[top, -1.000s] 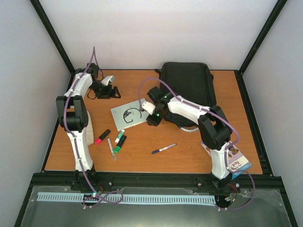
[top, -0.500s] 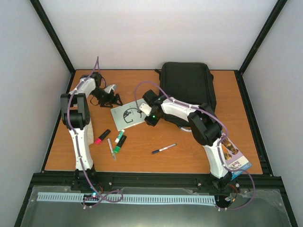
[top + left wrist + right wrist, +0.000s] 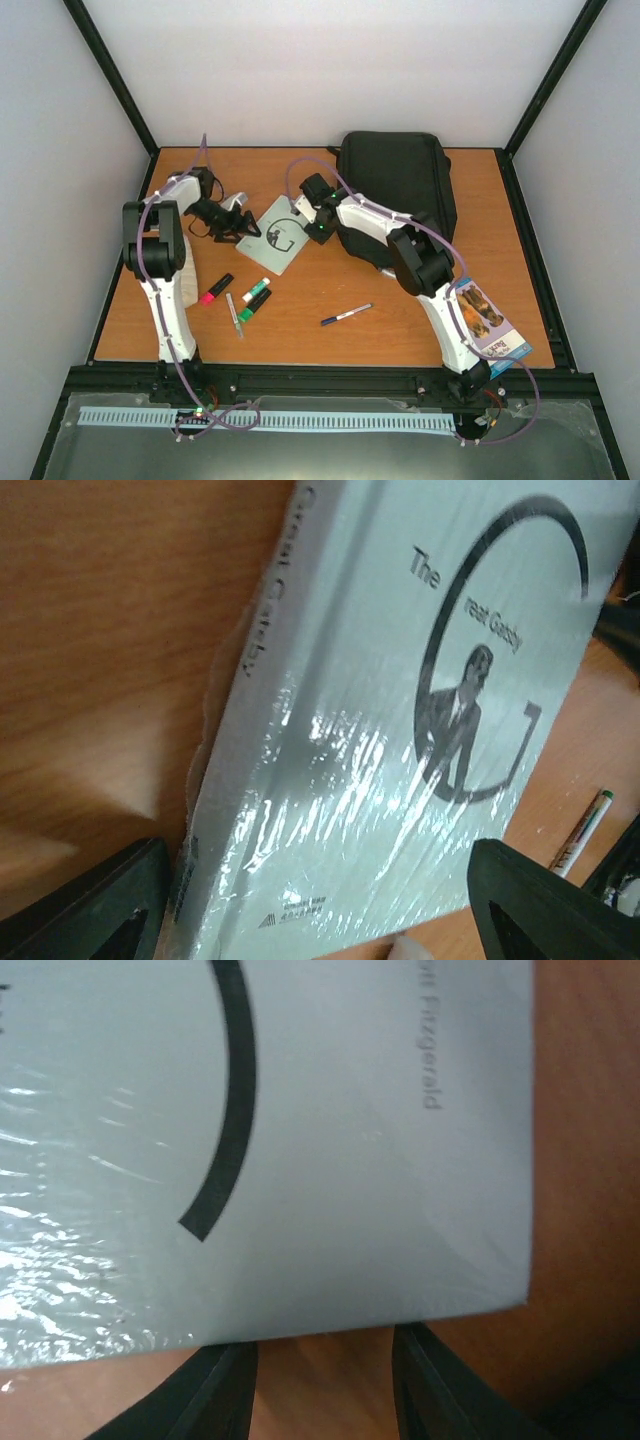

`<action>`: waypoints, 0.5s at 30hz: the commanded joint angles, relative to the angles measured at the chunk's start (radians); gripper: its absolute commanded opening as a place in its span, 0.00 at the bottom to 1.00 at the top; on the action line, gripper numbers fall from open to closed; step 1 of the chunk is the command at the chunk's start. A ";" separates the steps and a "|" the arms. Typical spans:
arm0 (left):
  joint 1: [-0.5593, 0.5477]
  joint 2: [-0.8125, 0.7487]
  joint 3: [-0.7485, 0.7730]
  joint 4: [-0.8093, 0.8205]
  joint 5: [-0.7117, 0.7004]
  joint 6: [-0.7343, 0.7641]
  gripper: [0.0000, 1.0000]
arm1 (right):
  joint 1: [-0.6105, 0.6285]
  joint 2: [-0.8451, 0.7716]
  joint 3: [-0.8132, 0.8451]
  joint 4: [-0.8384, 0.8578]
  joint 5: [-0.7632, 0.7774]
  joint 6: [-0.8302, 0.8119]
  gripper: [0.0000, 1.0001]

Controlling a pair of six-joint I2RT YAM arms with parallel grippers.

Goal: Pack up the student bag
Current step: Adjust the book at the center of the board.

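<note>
Left arm: white moulded links; black joint housings; large black elbow block.
Right arm: same build, with white links and a bulky black elbow housing.
Cables: one thin purple lead per arm, running outside the links in loose loops from base to wrist.
Indicator lamp: small green light, lit, on the right wrist section.
Bases: black mounts at the near edge.
Left gripper fingers: matt black, wedge-shaped, plain faces.
Right gripper fingers: dark grey to black, smooth, with rounded edges.
Screws and markings: too small to make out.
</note>
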 commanded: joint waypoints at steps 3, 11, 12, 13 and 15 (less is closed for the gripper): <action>-0.009 -0.094 -0.059 0.012 0.069 -0.053 0.84 | -0.004 0.046 0.058 0.028 0.039 -0.008 0.41; -0.071 -0.206 -0.198 0.050 0.105 -0.081 0.84 | -0.004 0.051 0.050 0.029 0.052 -0.004 0.41; -0.082 -0.212 -0.208 0.055 0.104 -0.082 0.84 | -0.004 0.051 0.051 0.028 0.051 -0.004 0.41; -0.090 -0.216 -0.214 0.059 0.101 -0.082 0.84 | -0.004 0.051 0.049 0.028 0.050 -0.004 0.41; -0.105 -0.223 -0.220 0.061 0.100 -0.083 0.85 | -0.003 0.053 0.049 0.029 0.052 -0.006 0.41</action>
